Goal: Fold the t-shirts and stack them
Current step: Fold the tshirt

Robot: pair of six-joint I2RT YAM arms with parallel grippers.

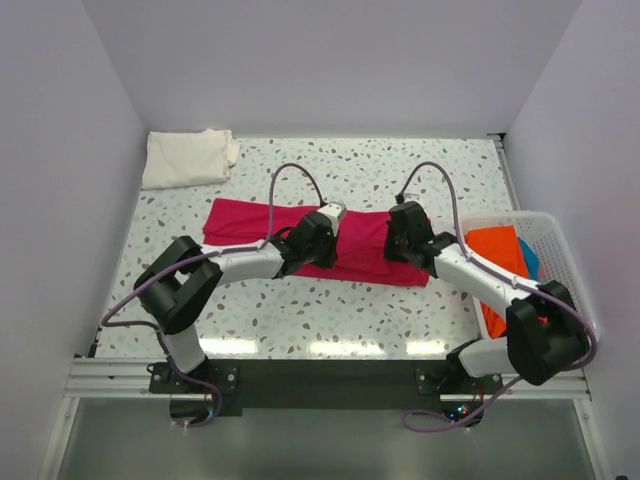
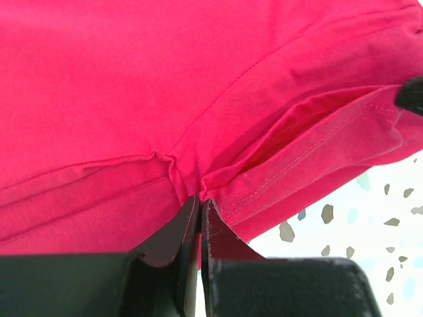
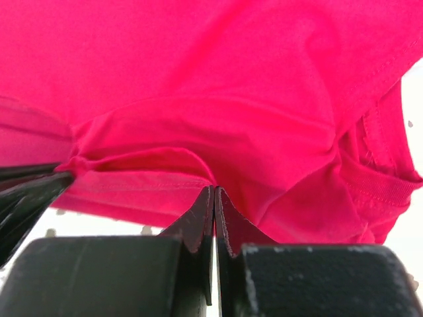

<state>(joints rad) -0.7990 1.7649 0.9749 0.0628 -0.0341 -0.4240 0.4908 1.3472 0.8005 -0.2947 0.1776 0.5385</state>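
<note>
Two pinch grips hold the red shirt (image 1: 240, 222). Left gripper (image 2: 200, 199) clamps a folded edge; right gripper (image 3: 213, 189) likewise.

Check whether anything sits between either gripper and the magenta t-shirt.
Nothing visible. The left gripper and right gripper both have their jaws closed on a sleeve hem of the magenta t-shirt.

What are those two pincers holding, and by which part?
The magenta-red t-shirt: the left pincer and right pincer each pinch cloth at its stitched edge.
</note>
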